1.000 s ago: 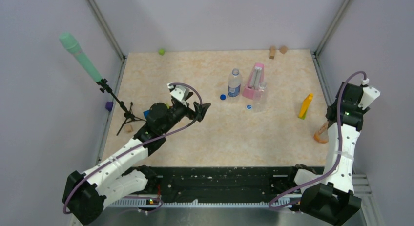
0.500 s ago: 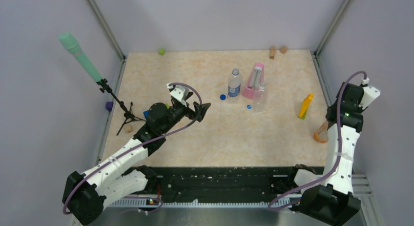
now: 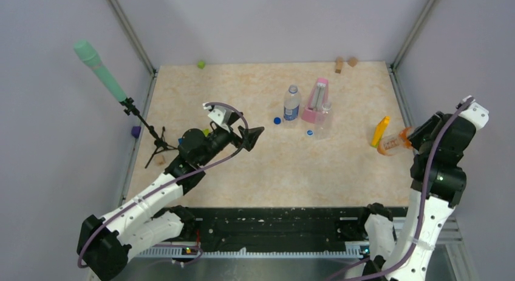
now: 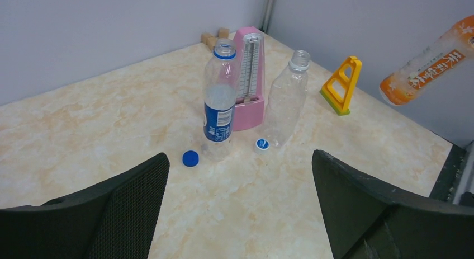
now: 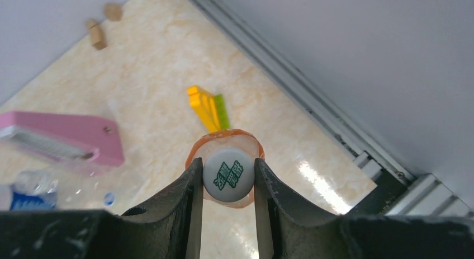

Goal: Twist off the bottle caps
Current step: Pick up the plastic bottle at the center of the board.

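My right gripper (image 5: 228, 168) is shut on the white cap (image 5: 226, 176) of the orange-tinted bottle (image 3: 392, 142), which hangs in the air, tilted, over the table's right side. The same bottle (image 4: 427, 63) shows at the upper right of the left wrist view. The blue-labelled bottle (image 3: 292, 103) and the shorter clear bottle (image 3: 324, 122) stand upright with bare necks. Beside them on the table lie a dark blue cap (image 3: 277, 120) and a white cap (image 3: 310, 133). My left gripper (image 3: 255, 135) hovers open, short of these, nothing between its fingers.
A pink metronome (image 3: 316, 101) stands between the two upright bottles. A yellow object (image 3: 381, 131) sits just left of the held bottle. A green microphone on a stand (image 3: 100, 71) is at the left edge. Wooden blocks (image 3: 345, 63) and a green cube (image 3: 200, 64) lie along the back wall.
The right gripper closed on the orange bottle's cap and the right arm swung up, lifting the bottle off the table's right edge. The left gripper barely shifted.
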